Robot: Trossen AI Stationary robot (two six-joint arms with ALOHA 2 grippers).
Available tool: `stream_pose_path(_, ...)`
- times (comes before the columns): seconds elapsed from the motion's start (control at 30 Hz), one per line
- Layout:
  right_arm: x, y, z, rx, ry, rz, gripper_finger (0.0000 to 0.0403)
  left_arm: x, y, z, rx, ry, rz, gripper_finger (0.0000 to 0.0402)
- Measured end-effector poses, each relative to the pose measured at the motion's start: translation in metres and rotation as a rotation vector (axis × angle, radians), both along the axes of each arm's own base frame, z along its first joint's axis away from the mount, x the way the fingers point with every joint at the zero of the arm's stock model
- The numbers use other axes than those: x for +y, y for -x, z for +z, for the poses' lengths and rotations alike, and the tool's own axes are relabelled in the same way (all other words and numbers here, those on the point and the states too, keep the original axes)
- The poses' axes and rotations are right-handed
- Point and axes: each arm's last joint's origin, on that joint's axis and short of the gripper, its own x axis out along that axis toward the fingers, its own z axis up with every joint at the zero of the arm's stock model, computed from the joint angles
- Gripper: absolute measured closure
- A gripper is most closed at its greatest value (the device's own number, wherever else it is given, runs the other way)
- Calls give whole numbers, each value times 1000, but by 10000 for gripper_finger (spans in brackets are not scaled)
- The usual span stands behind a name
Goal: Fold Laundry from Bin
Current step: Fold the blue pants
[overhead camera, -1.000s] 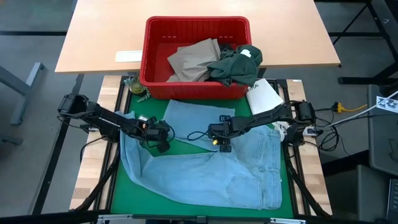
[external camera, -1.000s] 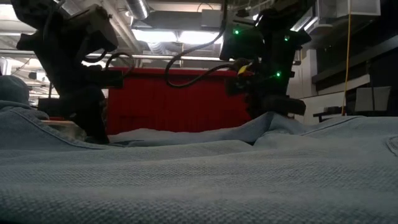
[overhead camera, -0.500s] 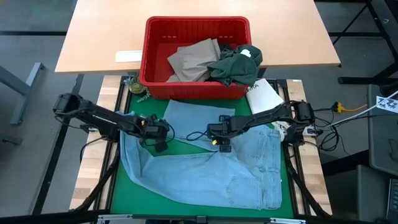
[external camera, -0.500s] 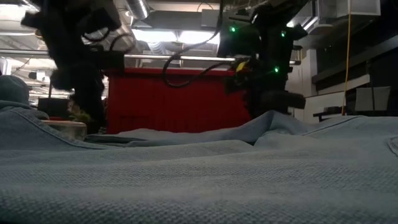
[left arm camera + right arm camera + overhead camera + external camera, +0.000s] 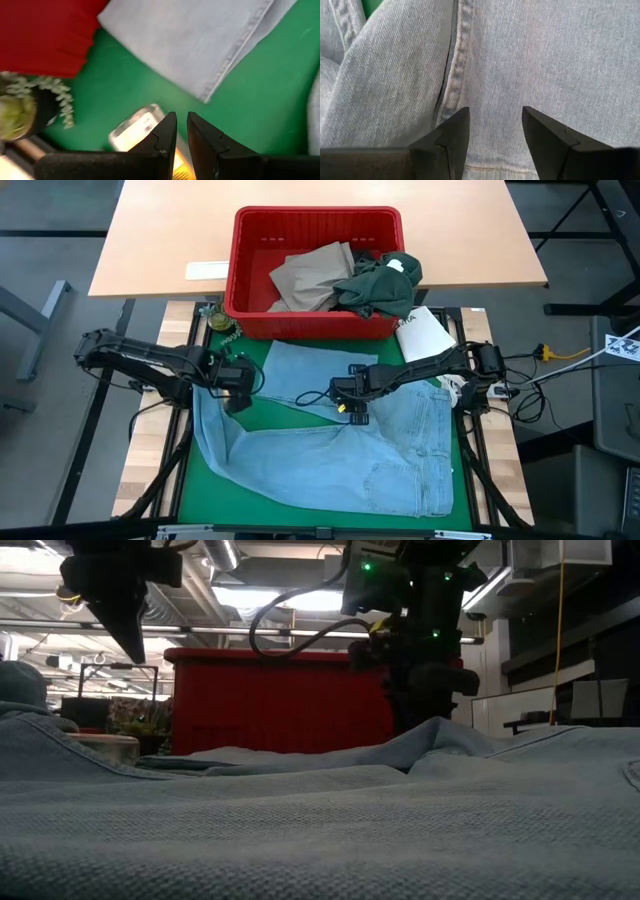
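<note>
Left gripper (image 5: 236, 376) hovers above the green mat (image 5: 330, 505), fingers nearly together, holding nothing. Right gripper (image 5: 352, 402) sits low over light blue jeans (image 5: 350, 455) spread on the mat, fingers apart. Red bin (image 5: 316, 275) behind holds khaki trousers (image 5: 310, 275) and a dark green garment (image 5: 380, 285).

Green mat (image 5: 300, 495) spread over slatted wooden bench (image 5: 140, 470). Tan tabletop (image 5: 170, 240) beyond, white flat strip (image 5: 206, 271) near its front edge. Small potted plant (image 5: 222, 324) at mat's corner. White packet (image 5: 422, 335) opposite. Yellow cable (image 5: 565, 355) far off.
</note>
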Motion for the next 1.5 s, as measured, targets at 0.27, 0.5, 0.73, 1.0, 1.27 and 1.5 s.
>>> stream_pose_path(0.27, 0, 0, 0, -3, 16, -3, 221, 9, 14, 0, 125, -58, 87, 354)
stream_pose_path(0.5, 0, 0, 1, -5, 16, -3, 221, 21, 28, 0, 268, -75, 161, 281)
stream_pose_path(0.73, 0, 0, 1, -5, 16, -3, 221, 38, 38, 1, 351, -30, 279, 209)
stream_pose_path(1.0, 0, 0, 1, -6, 15, -3, 221, 60, 45, 1, 341, 56, 476, 201)
stream_pose_path(1.27, 0, 0, 1, -6, 15, -3, 221, 77, 52, 1, 338, 78, 600, 209)
stream_pose_path(1.5, 0, 0, 1, -6, 15, -3, 221, 85, 57, 1, 331, 127, 674, 208)
